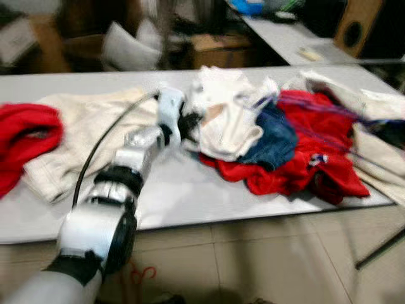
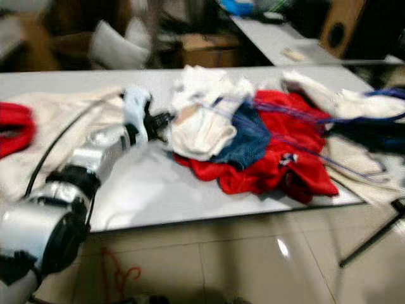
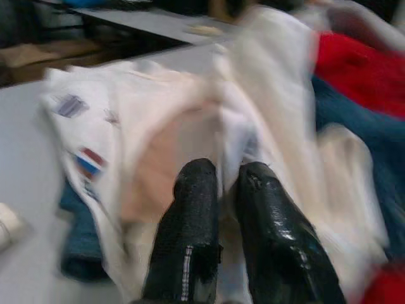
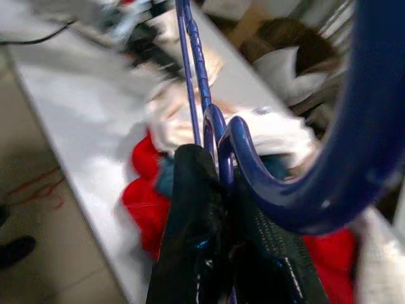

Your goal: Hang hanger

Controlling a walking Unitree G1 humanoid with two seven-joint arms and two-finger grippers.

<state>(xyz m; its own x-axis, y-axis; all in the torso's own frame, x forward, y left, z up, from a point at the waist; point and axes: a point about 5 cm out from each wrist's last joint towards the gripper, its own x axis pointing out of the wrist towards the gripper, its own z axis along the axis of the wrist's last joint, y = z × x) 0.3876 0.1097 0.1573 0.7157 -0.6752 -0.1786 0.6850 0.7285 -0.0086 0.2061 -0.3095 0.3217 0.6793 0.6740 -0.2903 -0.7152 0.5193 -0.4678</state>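
A blue hanger (image 4: 354, 145) has its hook close before the right wrist camera, and my right gripper (image 4: 218, 168) is shut on its wires. In the head views the hanger (image 1: 304, 104) is a blurred purple streak above the clothes pile. My left gripper (image 1: 190, 123) reaches over the grey table (image 1: 183, 190) to a white garment (image 1: 224, 114) at the pile's left edge. In the left wrist view its fingers (image 3: 196, 196) are slightly apart over the white cloth (image 3: 158, 145).
A red garment (image 1: 304, 158) and blue denim (image 1: 275, 139) lie in the pile, a cream cloth (image 1: 82, 126) and a red cloth (image 1: 25, 136) to the left. Behind are another table (image 1: 285, 38) and a cardboard box (image 1: 218, 50). A red hanger (image 1: 142, 273) lies on the tiles.
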